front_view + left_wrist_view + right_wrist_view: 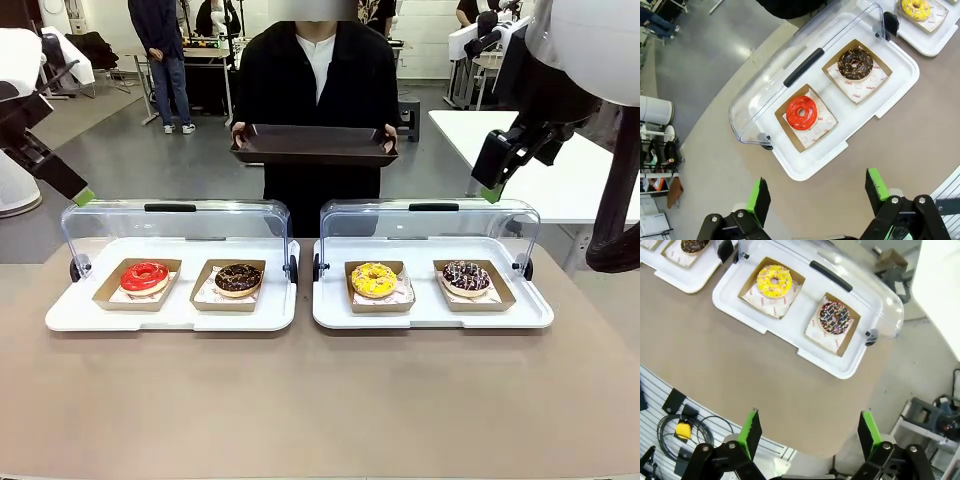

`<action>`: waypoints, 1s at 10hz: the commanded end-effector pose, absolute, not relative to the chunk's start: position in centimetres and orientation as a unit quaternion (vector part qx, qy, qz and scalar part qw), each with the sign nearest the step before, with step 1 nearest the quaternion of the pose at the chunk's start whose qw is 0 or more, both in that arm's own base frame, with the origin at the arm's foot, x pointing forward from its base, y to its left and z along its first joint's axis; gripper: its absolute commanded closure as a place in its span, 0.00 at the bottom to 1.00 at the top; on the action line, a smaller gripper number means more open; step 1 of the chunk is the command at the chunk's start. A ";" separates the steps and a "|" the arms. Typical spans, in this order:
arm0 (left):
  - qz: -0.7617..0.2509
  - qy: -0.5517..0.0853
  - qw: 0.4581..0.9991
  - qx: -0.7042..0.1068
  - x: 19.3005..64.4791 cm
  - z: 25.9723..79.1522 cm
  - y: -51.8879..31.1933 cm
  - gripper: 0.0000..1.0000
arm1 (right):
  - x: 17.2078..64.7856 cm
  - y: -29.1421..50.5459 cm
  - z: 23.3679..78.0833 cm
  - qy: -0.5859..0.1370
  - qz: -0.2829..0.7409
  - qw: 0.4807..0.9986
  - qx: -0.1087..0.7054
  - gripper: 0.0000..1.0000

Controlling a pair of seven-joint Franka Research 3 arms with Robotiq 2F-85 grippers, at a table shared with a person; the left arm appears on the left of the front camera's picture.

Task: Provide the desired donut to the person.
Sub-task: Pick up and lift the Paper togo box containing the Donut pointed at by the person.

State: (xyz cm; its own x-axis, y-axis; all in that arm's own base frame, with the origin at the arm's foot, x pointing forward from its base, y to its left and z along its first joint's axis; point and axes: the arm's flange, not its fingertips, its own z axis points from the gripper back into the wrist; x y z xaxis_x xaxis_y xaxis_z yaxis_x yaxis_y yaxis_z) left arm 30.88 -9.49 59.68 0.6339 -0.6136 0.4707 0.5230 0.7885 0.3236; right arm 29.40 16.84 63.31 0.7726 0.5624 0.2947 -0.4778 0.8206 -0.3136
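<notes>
Several donuts lie in cardboard trays in two white display cases with raised clear lids. The left case (62, 318) holds a red donut (145, 276) and a chocolate donut (238, 279). The right case (430, 317) holds a yellow donut (374, 279) and a dark donut with white drizzle (466, 277). The person (315, 75) stands at the far side holding out a dark tray (314, 145) with both hands. My left gripper (816, 192) hangs open high to the left of the red donut (801, 112). My right gripper (810, 432) hangs open high above the table's right end, short of the drizzled donut (834, 318).
The tan table (320, 400) is bare in front of the cases. A white table (560, 170) stands at the right behind my right arm. A bystander (160, 50) stands far back at the left.
</notes>
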 end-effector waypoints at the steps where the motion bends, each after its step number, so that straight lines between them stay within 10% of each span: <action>1: -0.319 -0.271 0.905 0.076 32.0 58.3 -9.8 0.00 | 30.1 17.4 62.3 -0.179 0.296 0.934 -0.087 0.00; 4: -0.318 -0.275 0.904 0.077 31.5 58.7 -9.7 0.00 | 29.7 17.4 62.7 -0.182 0.286 0.935 -0.103 0.00; 10: -0.434 -0.252 0.804 -0.319 34.2 62.3 -0.3 0.00 | 30.6 1.3 64.3 -0.313 0.339 0.829 0.316 0.00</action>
